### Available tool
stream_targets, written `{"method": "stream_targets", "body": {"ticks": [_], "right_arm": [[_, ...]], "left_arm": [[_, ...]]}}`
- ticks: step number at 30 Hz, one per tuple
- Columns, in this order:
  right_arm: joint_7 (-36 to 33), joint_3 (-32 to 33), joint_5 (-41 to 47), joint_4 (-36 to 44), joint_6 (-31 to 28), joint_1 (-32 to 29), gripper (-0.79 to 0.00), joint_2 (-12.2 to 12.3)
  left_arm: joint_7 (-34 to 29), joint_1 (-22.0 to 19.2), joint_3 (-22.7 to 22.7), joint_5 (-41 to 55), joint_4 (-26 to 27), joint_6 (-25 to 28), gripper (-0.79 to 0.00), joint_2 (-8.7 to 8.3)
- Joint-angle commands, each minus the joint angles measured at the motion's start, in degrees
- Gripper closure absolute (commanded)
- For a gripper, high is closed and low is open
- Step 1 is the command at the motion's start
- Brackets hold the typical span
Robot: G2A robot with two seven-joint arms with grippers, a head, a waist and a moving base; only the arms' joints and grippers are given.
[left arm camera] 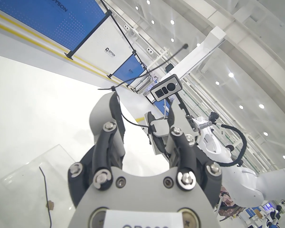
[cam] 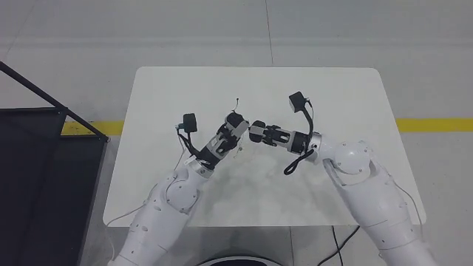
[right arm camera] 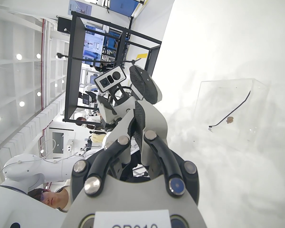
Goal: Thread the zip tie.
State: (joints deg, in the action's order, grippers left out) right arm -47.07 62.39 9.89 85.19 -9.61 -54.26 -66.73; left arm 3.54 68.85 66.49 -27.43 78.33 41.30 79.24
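Near the centre of the table (cam: 340, 96), the left gripper (cam: 236, 122) is seen with fingers spread wide. The zip tie (cam: 236, 104) is touched by one fingertip and rises toward 12 o'clock. At its 3 o'clock, the right gripper (cam: 255, 130) is pinched narrow on the strap.

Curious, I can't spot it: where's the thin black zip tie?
Top view: the zip tie sits above the white table's middle, where the left gripper and right gripper meet.

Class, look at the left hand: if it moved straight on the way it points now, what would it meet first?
Probably the zip tie strung just ahead of the left hand, then the right hand close behind it. Depth is unclear, so their order is a guess.
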Motion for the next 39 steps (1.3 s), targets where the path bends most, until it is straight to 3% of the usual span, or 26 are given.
{"method": "stream_targets", "body": {"ticks": [1, 9, 16, 25, 37, 39], "right_arm": [[0.1, 0.5, 0.3, -0.1, -0.1, -0.2, 0.0, 0.1], [-0.8, 2.9, 3.7, -2.2, -0.5, 0.4, 0.0, 0.2], [-7.8, 5.0, 10.4, -4.2, -3.4, 0.7, 0.0, 0.6], [-21.8, 5.8, 27.9, -13.3, -1.7, 4.5, 0.0, 0.1], [-23.6, 5.6, 28.9, -15.0, -0.5, 5.6, 0.0, 0.1], [-22.6, 5.4, 28.8, -14.4, -0.2, 5.1, 0.0, 0.0]], "left_arm": [[-1.3, 0.0, 0.0, -0.5, 0.0, 1.5, -0.785, -0.16], [-3.9, 1.3, 2.4, -1.4, -0.8, 8.1, -0.785, -1.19], [-8.0, 2.1, 5.2, 4.5, -4.0, 16.7, -0.785, -2.52], [-22.5, 2.0, 5.2, 22.9, -2.6, 16.7, -0.785, -5.73], [-22.7, 2.0, 5.5, 23.5, -2.7, 16.5, -0.785, -5.85], [-22.6, 2.5, 4.4, 27.9, -1.8, 14.7, -0.785, -5.73]]}}
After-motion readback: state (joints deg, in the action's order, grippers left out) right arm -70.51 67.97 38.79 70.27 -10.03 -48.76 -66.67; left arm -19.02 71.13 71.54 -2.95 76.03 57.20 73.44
